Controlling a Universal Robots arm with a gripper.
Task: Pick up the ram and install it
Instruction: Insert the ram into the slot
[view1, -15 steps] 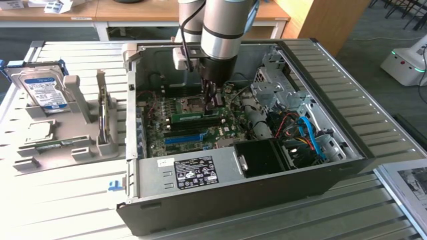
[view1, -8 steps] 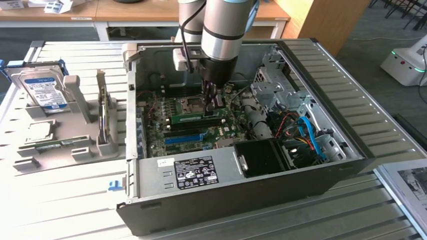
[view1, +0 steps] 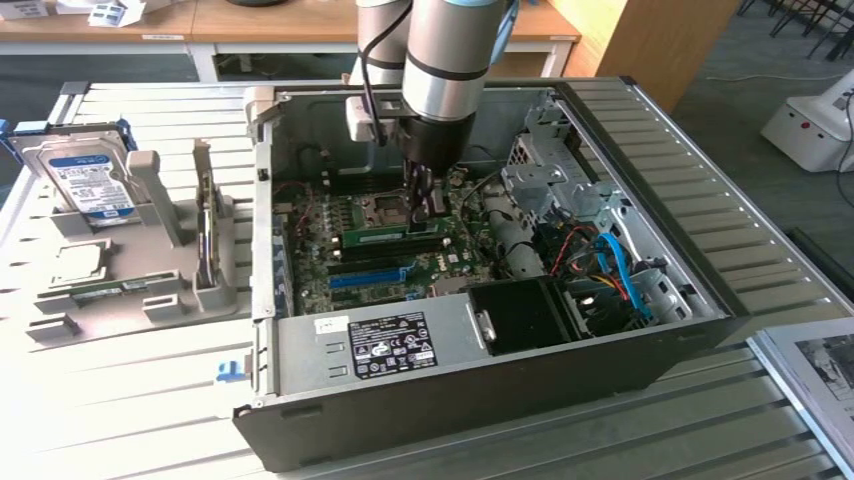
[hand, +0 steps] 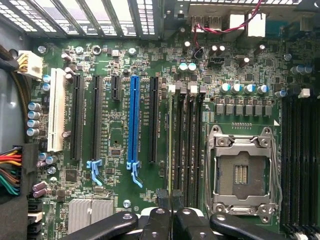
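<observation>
— Black fingers of the pincer sat closest to the wrist lens, didn't they?

— Yes. They were drawn nearly together and clamped on the ram. It showed edge-on as a thin green line running out from between them.

— Where was the ram on the board?

— It stood on edge along the black memory slots, between the blue slot and the open socket, just beside the socket. Whether it was fully seated, I couldn't tell.

— And in the exterior view?

— The arm hung straight down into the open case, which lay on its side on the desk. The ram lay level under the pincer with its green face toward the camera. The pincer's tips met it toward its three o'clock end.

— What surrounded it inside the case?

— The power supply, with its black label, lay at six o'clock from the pincer. A bundle of blue cables lay at about four o'clock.

— Anything outside the case?

— A grey tray sat on the desk at nine o'clock from the case, well apart from the pincer. It held the hard drive, propped up on a tilt. The square chip lay at six o'clock from the drive.
</observation>
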